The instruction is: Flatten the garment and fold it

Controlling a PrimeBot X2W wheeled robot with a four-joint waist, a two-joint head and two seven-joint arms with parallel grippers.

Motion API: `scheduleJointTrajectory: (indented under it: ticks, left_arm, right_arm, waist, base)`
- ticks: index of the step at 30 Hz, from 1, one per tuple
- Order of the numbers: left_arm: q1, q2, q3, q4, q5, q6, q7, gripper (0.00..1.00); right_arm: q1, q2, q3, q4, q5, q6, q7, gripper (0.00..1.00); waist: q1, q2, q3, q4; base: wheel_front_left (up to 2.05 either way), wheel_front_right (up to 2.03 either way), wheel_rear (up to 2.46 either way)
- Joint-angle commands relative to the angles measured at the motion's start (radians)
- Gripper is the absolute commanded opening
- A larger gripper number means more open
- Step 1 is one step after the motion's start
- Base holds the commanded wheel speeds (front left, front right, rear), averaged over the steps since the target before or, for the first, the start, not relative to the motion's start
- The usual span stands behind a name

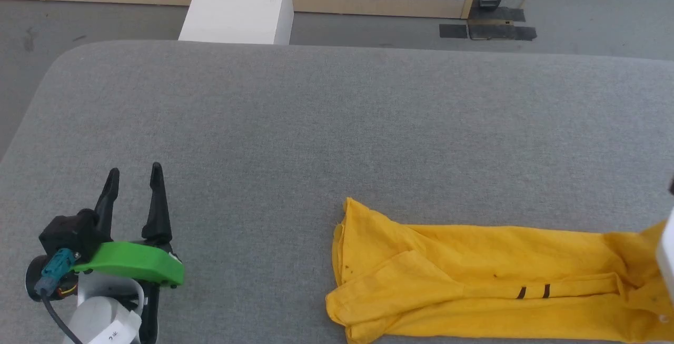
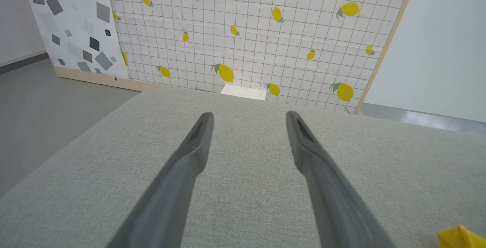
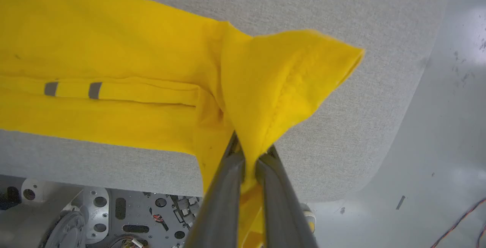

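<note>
The garment [image 1: 474, 275] is a mustard-yellow shirt lying bunched in a long crumpled band near the front right of the grey padded table [image 1: 316, 123], with two short black stripes showing. In the right wrist view my right gripper [image 3: 251, 152] is shut on a raised fold of the garment [image 3: 114, 62] by the table's front right corner. A pale part of that arm [image 1: 667, 252] shows at the right edge of the head view. My left gripper [image 1: 134, 174] hovers open and empty over the front left of the table, well left of the garment. Its fingers [image 2: 197, 141] stand wide apart, and a yellow tip of the garment [image 2: 459, 237] shows at the lower right.
A white box [image 1: 239, 7] stands on the floor behind the table. A lemon-print tiled panel [image 2: 246, 31] lines the back. Black mats [image 1: 487, 25] lie on the floor at the far right. The robot's metal base [image 3: 95, 217] shows below the table's front edge.
</note>
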Motion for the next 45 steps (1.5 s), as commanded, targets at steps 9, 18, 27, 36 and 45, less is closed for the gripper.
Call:
scheduleJointTrajectory:
  ticks: [9, 18, 27, 36, 45]
  left_arm:
    - [0.037, -0.013, 0.002, 0.001, -0.008, 0.026, 0.004, 1.0]
    - [0.051, -0.018, 0.0, -0.012, -0.026, 0.028, -0.001, 1.0]
    - [0.045, -0.029, -0.01, -0.007, -0.04, 0.026, -0.006, 1.0]
    - [0.029, -0.045, -0.035, 0.008, -0.038, 0.02, -0.023, 1.0]
    - [0.012, -0.054, -0.059, 0.04, -0.036, 0.009, -0.034, 1.0]
  right_arm:
    - [-0.039, 0.065, 0.254, -0.154, 0.125, -0.002, 0.074, 0.0]
    - [-0.154, 0.259, 0.464, 0.026, 0.168, -0.002, -0.126, 0.0]
    - [-0.249, 0.381, 0.564, 0.224, 0.173, -0.002, -0.298, 0.0]
    - [-0.302, 0.451, 0.574, 0.458, 0.098, -0.002, -0.453, 0.0]
    - [-0.336, 0.499, 0.614, 0.536, 0.104, -0.002, -0.538, 1.0]
  waist:
    - [0.0, 0.0, -0.04, -0.009]
    - [0.0, 0.0, -0.027, 0.06]
    - [0.0, 0.0, 0.015, 0.135]
    - [0.0, 0.0, 0.046, 0.173]
    - [0.0, 0.0, 0.025, 0.152]
  base:
    - [0.0, 0.0, 0.0]
    - [0.0, 0.0, 0.0]
    - [0.0, 0.0, 0.0]
    - [0.0, 0.0, 0.0]
    - [0.0, 0.0, 0.0]
